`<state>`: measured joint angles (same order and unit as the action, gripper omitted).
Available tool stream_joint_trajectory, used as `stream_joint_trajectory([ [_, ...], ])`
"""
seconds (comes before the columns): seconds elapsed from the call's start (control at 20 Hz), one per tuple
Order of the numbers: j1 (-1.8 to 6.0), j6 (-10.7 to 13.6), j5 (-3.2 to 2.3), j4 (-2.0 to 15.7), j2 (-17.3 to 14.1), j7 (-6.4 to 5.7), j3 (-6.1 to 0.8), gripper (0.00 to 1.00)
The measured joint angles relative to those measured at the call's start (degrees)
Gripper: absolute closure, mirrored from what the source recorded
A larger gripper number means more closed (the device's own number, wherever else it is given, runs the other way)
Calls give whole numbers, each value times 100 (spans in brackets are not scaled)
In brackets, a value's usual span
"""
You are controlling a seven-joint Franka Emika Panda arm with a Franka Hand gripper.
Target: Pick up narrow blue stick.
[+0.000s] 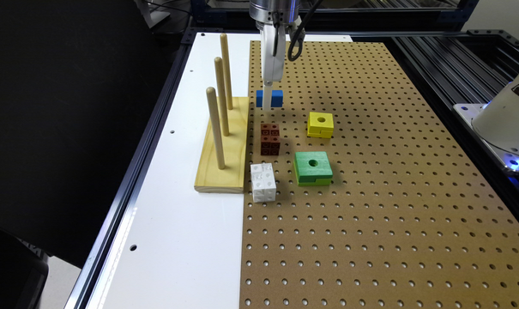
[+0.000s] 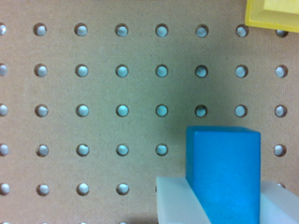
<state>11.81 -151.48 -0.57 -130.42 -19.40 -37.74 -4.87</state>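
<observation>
The narrow blue stick, a small smooth rectangular block, is pinched between the white jaws of the gripper. It is held near the brown perforated counter, beyond the brown studded block and beside the wooden peg stand.

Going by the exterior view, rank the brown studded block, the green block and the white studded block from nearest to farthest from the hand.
The hand is at the narrow blue stick, near the board's far end.
1. Brown studded block: just in front of the hand.
2. Green block: further forward, toward the exterior view's right.
3. White studded block: furthest forward, beside the wooden peg base.
</observation>
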Motion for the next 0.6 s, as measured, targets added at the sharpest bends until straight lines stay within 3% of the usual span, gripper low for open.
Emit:
stream_joint_trajectory([
  [0.6,0,583,3,-2,609,0,-3,100],
])
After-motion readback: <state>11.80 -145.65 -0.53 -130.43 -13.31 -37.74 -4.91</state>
